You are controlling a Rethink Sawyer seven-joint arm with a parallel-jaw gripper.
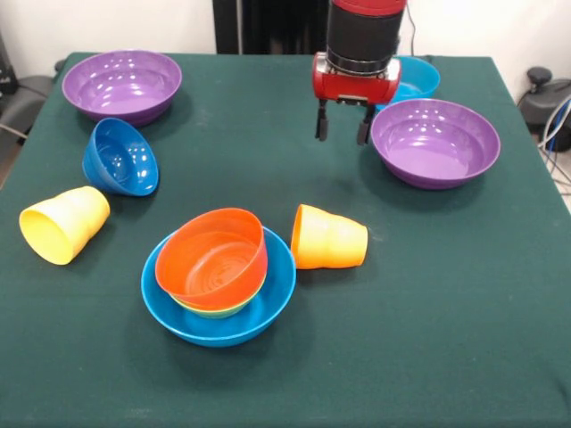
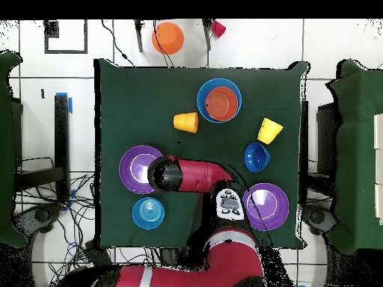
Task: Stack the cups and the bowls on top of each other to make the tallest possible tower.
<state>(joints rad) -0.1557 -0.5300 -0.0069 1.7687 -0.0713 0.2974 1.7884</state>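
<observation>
Glossy round plastic: an orange bowl (image 1: 212, 258) nests over a green one in the large blue bowl (image 1: 268, 308) at table centre, with an orange cup (image 1: 328, 238) on its side at 3 o'clock. Only the overhead view shows an orange dome (image 2: 167, 36) and red cup (image 2: 218, 28) off the table at 12 o'clock. The arm hangs vertically, its gripper (image 1: 343, 125) released and empty beside a purple bowl (image 1: 435, 143).

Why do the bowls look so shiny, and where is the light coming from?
Front view: white glare streaks sit on the inner walls of the two purple bowls and the dark blue bowl, suggesting lamps overhead; soft shadows lie close beneath the orange cup and yellow cup. Overhead view: the same bowls show small bright spots and little shadow, fitting light from above.
</observation>
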